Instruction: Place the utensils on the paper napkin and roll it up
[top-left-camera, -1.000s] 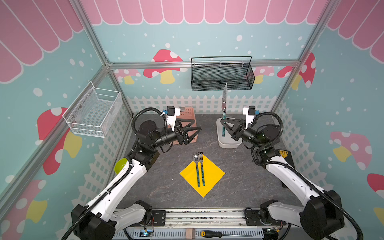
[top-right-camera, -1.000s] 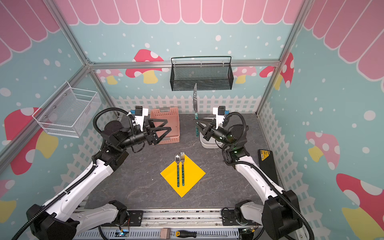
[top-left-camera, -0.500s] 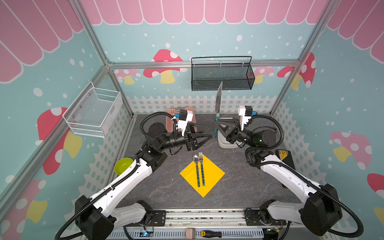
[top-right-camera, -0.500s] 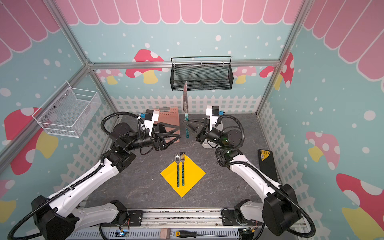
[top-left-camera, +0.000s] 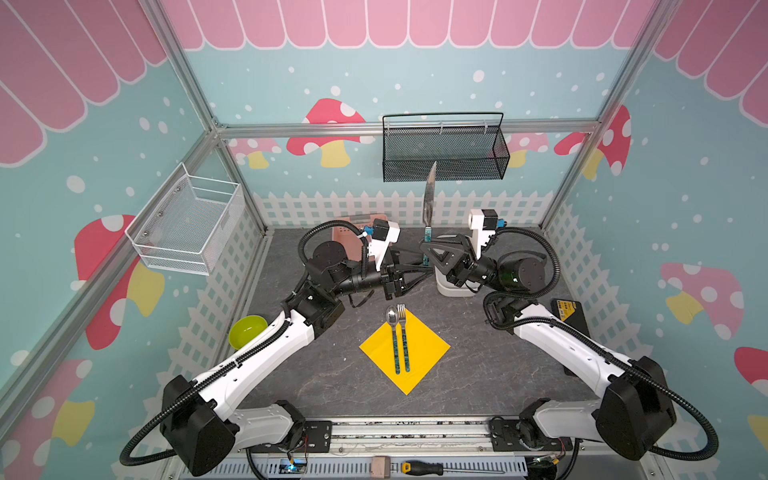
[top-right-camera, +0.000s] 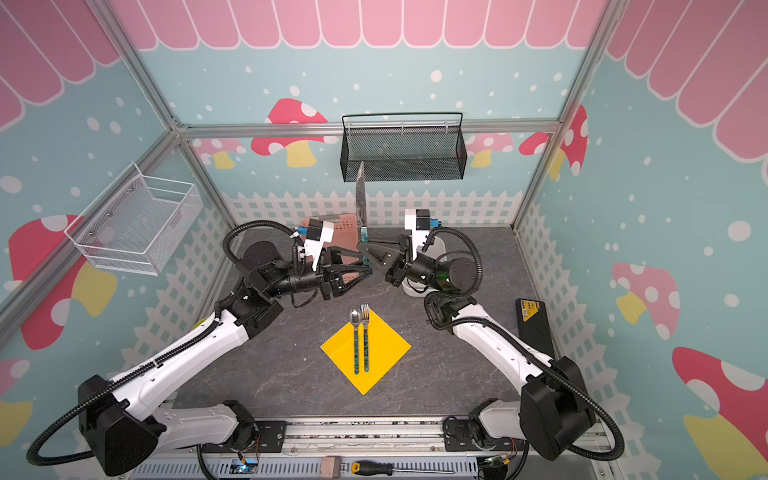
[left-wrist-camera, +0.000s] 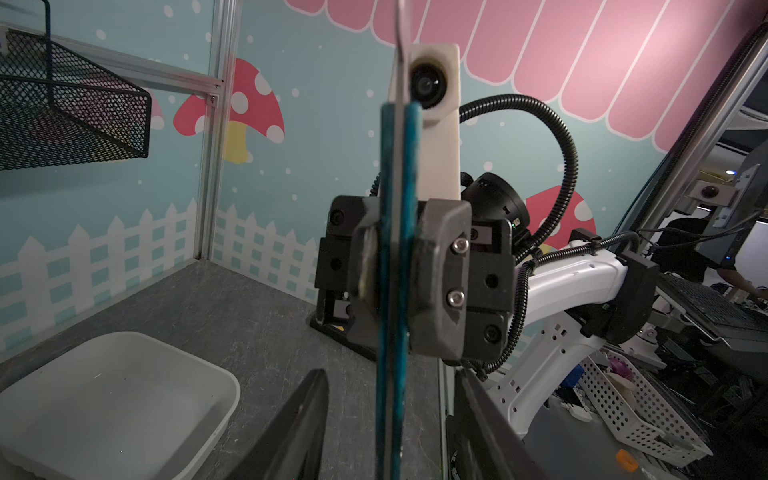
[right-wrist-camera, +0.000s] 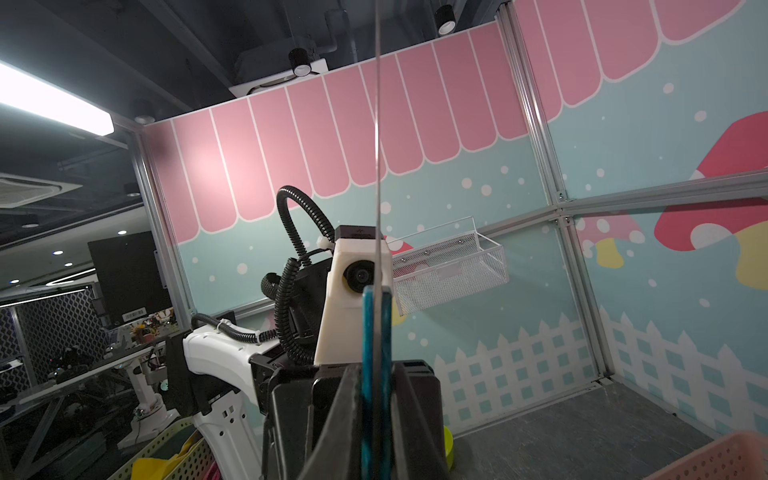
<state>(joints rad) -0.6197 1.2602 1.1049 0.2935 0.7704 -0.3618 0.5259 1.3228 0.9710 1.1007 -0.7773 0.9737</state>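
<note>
The yellow paper napkin (top-left-camera: 422, 359) (top-right-camera: 384, 353) lies as a diamond on the dark table. A spoon (top-left-camera: 391, 316) (top-right-camera: 354, 316) and a fork (top-left-camera: 401, 312) (top-right-camera: 365, 311) rest side by side on it, heads past its far corner. The knife (top-left-camera: 429, 199) (top-right-camera: 360, 195) (left-wrist-camera: 395, 291) (right-wrist-camera: 376, 332) stands upright in the air, blade up, behind the napkin. My right gripper (top-left-camera: 426, 246) (top-right-camera: 365, 248) (right-wrist-camera: 376, 370) is shut on its teal handle. My left gripper (top-left-camera: 424, 270) (top-right-camera: 368, 270) (left-wrist-camera: 388, 374) faces it, open, one finger on each side of the handle's lower end with gaps.
A white tray (top-left-camera: 451, 291) (left-wrist-camera: 124, 395) sits behind the right gripper and a pink basket (top-left-camera: 349, 237) behind the left arm. A green bowl (top-left-camera: 248, 330) is at the left fence. A black mesh basket (top-left-camera: 444, 153) and white wire basket (top-left-camera: 187, 224) hang on the walls. A screwdriver (top-left-camera: 424, 468) lies on the front rail.
My right gripper has carried the knife left from over the white tray to the middle. My left gripper has swung right to meet it and its jaws have narrowed around the handle.
</note>
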